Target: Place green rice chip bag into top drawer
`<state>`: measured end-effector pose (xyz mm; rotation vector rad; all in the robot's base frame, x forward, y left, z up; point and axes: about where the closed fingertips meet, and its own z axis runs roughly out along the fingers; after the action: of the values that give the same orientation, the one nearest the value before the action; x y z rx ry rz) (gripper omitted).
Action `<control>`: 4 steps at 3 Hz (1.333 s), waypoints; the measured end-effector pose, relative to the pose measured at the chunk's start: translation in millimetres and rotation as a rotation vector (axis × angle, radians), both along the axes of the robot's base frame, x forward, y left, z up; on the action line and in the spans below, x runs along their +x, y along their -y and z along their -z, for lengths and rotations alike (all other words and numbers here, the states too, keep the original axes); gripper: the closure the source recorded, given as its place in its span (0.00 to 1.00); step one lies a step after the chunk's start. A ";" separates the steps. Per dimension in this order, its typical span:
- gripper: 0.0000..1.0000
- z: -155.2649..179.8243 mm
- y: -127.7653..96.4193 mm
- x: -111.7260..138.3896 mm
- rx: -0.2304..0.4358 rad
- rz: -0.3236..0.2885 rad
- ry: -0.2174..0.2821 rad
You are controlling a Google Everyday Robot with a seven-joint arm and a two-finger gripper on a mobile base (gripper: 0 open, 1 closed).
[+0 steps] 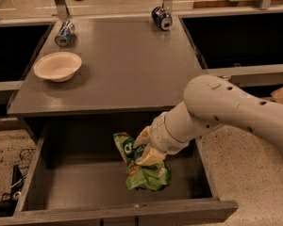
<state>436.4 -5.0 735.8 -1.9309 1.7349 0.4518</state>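
The crinkly, shiny green rice chip bag (148, 177) is crumpled inside the open top drawer (132, 213), right of its middle, and the pale fingers of the hand (146, 149) are closed on its upper part. The drawer is of matt grey wood: its flat floor shows wide at the left of the bag, and its thick front panel is near in front of it. On the smooth grey table (127, 74) above, a round pale bowl (58, 66) stands near the left edge

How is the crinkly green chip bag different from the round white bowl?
The crinkly green rice chip bag is down in the open grey top drawer; the round white bowl sits up on the grey table. The bag is crumpled and pinched by the gripper; the bowl is smooth and untouched. Both look similar in size.
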 end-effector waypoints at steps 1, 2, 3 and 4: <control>1.00 10.4 -3.6 2.8 -0.070 0.025 0.024; 1.00 34.1 -3.5 -1.1 -0.130 0.055 0.031; 1.00 34.2 -3.5 -1.1 -0.130 0.055 0.030; 1.00 44.0 -5.5 -0.5 -0.121 0.068 -0.009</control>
<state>435.9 0.5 691.9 -1.9477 1.8655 0.3383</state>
